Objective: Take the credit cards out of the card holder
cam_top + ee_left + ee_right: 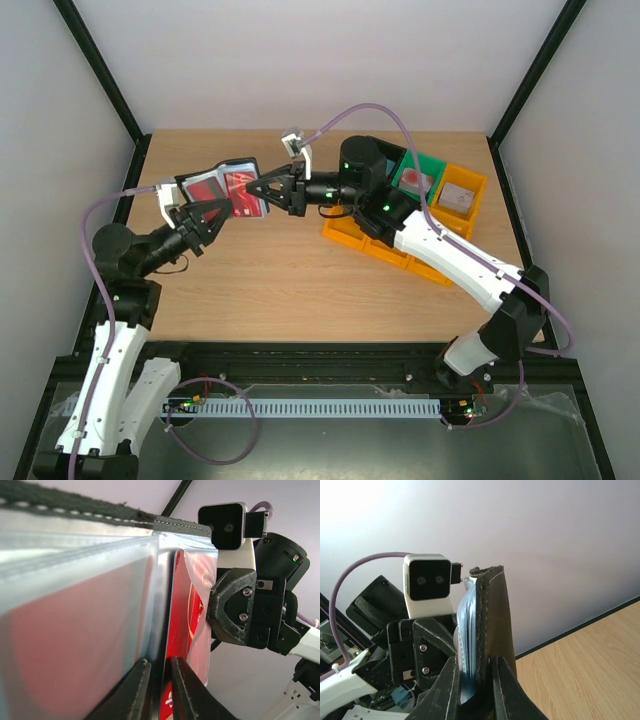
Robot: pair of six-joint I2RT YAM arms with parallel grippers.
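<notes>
Left jaws are slightly open at the edge of the red card point(181, 615), which sits in the card holder point(495, 615) between both grips, above the table point(300, 290). Right jaws clamp its black cover. Best pull straight along the pocket, slowly, lest the clear sleeve drag along.

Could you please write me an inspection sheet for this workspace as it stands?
Surface: light wooden table.
Job's things: card holder held open above the table; red card in its clear sleeve.
Clutter: yellow bins and a green bin, far right.
Pincers: left pincer slightly open at the red card; right pincer shut on the card holder.
Cables: purple cables loop off both arms.
Surroundings: white walls, black frame.
</notes>
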